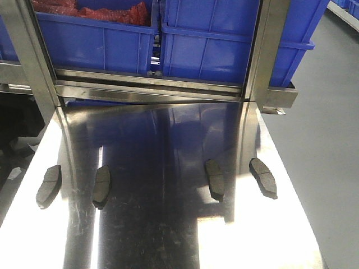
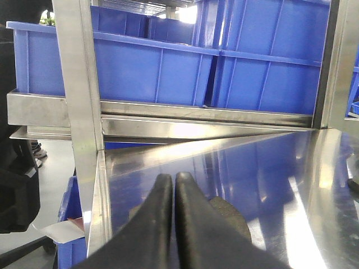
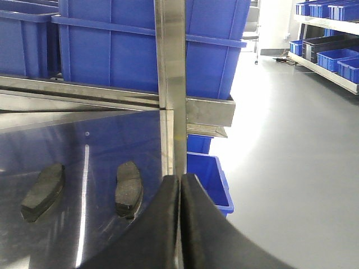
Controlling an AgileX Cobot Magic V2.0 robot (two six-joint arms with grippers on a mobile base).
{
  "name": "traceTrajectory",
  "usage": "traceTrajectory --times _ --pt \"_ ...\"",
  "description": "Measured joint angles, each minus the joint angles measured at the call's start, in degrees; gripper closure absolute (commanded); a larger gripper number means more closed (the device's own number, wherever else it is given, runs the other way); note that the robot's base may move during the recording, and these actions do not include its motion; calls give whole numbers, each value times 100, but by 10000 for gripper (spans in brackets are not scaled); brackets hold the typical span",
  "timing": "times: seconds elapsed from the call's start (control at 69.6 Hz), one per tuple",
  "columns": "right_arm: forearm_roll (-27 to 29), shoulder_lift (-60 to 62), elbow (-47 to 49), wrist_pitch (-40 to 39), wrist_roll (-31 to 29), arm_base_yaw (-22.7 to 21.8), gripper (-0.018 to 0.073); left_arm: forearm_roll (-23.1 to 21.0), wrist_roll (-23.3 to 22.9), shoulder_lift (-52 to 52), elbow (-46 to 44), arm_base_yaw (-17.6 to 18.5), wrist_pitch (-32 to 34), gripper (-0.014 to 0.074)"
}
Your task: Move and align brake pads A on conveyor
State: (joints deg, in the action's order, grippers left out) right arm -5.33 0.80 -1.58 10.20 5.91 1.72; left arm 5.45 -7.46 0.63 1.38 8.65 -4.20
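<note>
Both jaws fully closed, tip to tip, nothing held: left gripper (image 2: 174,180) and right gripper (image 3: 180,180). Looks like a parked pose to me, no pick started.

The four brake pads A (image 1: 215,179) lie flat on the steel conveyor (image 1: 168,241) in two pairs, one left and one right, well apart. Probably laid out as one pair per arm.

My right wrist view has the right pair just ahead. In the left wrist view, one pad is partly hidden behind my fingers (image 2: 151,224).

The conveyor is in view, with all four pads on it. Blue bins (image 1: 213,45) sit behind the frame (image 1: 151,84), clear of my reach path.
</note>
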Motion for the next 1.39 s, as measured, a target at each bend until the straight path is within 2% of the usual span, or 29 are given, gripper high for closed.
traceTrajectory --times 1.178,1.393 --pt "0 0 0 0 0 0 568 25 0 0 0 0 70 603" --pt "0 0 0 0 0 0 568 35 -285 -20 -477 0 -130 603"
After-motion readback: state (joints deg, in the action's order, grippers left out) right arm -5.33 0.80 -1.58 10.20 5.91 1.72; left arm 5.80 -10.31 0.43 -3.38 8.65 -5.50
